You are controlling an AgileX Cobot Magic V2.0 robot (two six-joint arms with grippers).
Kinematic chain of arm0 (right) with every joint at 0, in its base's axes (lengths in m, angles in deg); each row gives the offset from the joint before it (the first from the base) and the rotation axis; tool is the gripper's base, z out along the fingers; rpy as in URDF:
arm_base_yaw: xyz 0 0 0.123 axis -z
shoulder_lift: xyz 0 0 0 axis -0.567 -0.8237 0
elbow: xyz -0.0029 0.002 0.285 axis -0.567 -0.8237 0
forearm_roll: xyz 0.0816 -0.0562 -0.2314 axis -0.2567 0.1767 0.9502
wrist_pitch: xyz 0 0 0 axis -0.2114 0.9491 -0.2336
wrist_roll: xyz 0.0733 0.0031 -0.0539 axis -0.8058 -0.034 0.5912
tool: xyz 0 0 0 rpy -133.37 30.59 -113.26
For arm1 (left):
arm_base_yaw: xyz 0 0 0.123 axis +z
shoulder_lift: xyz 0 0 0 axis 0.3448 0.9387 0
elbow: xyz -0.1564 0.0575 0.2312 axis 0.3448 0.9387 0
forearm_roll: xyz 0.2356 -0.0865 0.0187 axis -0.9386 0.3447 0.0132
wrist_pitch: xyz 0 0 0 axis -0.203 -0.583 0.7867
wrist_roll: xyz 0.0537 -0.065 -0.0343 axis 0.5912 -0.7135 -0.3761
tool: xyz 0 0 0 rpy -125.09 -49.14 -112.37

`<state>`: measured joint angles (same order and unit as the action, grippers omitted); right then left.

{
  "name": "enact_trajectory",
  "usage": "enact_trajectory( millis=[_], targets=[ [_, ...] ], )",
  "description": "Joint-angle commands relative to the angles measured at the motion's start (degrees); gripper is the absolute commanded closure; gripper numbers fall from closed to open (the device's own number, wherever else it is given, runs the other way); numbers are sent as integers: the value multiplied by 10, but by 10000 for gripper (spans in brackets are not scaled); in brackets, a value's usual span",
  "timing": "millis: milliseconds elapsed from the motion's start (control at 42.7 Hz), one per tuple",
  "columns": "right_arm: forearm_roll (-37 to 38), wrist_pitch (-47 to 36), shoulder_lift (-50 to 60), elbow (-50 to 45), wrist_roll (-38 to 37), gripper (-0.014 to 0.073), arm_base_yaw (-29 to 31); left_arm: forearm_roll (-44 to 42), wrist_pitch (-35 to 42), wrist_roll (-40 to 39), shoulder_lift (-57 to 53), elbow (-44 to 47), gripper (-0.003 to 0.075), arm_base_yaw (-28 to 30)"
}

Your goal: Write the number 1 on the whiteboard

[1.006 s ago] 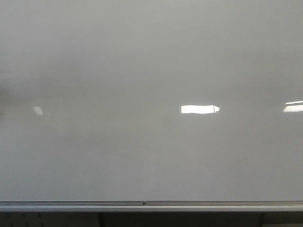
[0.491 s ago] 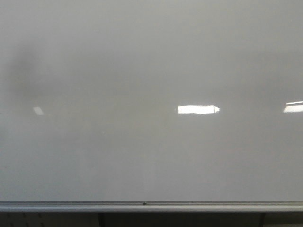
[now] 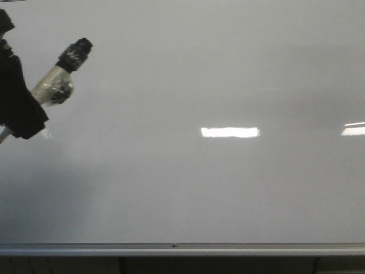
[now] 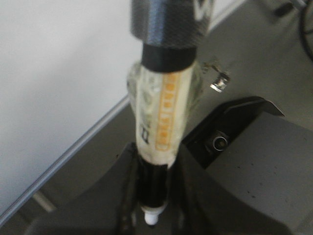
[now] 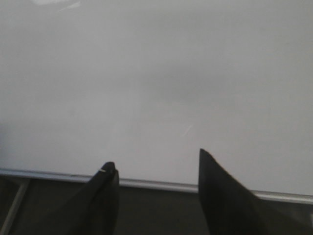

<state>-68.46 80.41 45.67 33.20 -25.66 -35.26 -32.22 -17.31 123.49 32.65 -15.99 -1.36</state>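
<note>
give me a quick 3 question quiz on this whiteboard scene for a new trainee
1. True or false: the whiteboard already has a number 1 written on it.
2. Which gripper holds the marker? A) left gripper B) right gripper C) neither
3. Fill in: the right gripper is ____ and holds nothing.

Key
1. False. The board shows only bright light reflections, no black stroke.
2. A. The left gripper is shut on the marker, which shows at the upper left of the front view.
3. Open. Its two dark fingers stand apart with bare board between them.
</note>
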Motion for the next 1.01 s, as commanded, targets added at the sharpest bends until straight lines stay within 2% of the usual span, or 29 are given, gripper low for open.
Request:
enact_trajectory(
  millis=[0,117,187,257,374,468,608,796,983],
  targets=[
    [-118,23,-50,51,110,189,0,67,-25,70,-17,-27,740,-35],
    [-272,114,-108,89,239,175,0,123,-71,129,-17,-39,740,-69],
    [-354,168,-148,112,309,99,0,138,-91,141,-17,-47,740,-85],
    [-421,217,-179,129,352,36,0,141,-105,141,-17,-57,740,-95],
    [-489,301,-232,155,392,35,0,152,-144,156,-17,-72,740,-104],
    [-508,346,-273,173,397,35,-11,190,-165,190,-17,-73,740,-104],
    [-505,361,-324,206,397,35,-57,223,-181,214,-17,-73,740,-104],
    [-503,363,-374,235,397,35,-141,224,-181,215,-17,-73,740,-104],
    [-506,359,-403,236,397,35,-191,224,-181,215,-17,-73,740,-104]
  ],
)
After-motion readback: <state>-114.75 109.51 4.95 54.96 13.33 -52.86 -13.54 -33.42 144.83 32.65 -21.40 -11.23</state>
